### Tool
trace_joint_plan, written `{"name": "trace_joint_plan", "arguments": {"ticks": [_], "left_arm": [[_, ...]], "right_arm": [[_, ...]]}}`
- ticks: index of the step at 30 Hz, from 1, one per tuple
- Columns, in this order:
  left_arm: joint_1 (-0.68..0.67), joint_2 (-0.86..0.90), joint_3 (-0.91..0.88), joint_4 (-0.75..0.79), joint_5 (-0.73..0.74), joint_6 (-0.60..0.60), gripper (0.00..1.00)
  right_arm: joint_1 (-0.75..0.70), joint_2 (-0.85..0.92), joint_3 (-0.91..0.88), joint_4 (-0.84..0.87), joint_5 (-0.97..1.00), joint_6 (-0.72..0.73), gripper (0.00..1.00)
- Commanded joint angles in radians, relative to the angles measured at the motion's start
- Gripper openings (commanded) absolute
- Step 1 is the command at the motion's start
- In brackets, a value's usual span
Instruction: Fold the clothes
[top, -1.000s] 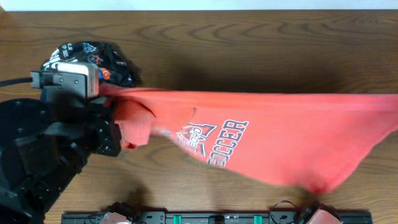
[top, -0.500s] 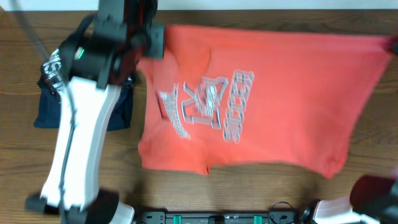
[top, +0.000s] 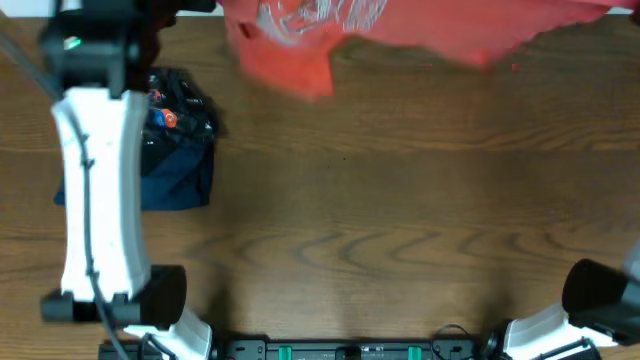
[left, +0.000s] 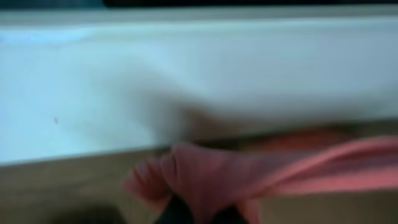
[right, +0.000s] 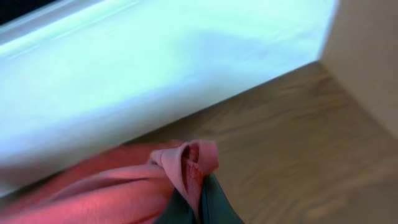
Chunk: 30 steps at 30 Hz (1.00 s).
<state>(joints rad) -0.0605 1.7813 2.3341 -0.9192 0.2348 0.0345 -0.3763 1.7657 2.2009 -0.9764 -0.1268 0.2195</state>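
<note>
Swept rearward, T-shirt (top: 400, 25) is pinched by left gripper (left: 198, 214) and right gripper (right: 198, 208).

Blk garment (top: 180, 108), navy garment (top: 180, 180), table (top: 400, 210)

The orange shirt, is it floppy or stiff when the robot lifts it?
Probably floppy: the orange shirt droops unevenly, one sleeve dangling. Likely light too, since small pinches by the left gripper and right gripper seem enough to hold it. It bunches into soft folds there, so it might slip.
</note>
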Motion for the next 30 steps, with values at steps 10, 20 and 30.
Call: {"name": "trace_joint_plan", "arguments": {"ticks": [10, 20, 30], "left_arm": [[-0.05, -0.008, -0.235, -0.733, 0.181, 0.165, 0.06], [-0.178, -0.008, -0.975, -0.486, 0.185, 0.134, 0.06], [-0.244, -0.011, -1.191, -0.287, 0.244, 0.101, 0.41]], "right_arm": [[-0.031, 0.004, -0.23, -0.374, 0.398, -0.011, 0.01], [-0.049, 0.004, -0.637, -0.298, 0.555, 0.072, 0.01], [-0.071, 0.003, -0.693, -0.292, 0.571, 0.102, 0.01]]}}
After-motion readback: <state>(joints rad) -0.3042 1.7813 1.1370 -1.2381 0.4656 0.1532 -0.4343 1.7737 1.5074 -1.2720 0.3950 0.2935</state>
